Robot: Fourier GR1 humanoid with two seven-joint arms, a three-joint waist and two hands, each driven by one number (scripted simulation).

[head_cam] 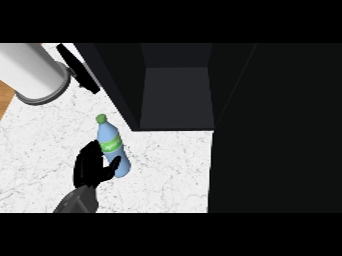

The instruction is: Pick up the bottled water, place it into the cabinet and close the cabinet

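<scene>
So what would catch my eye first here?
The blue bottle with its green cap, bright against the white counter, with the black left hand curled round its lower half. Just behind it the dark open cabinet fills the top and right of the view. At upper left a pale cylinder looms large, a black object beside the cabinet's edge.
</scene>
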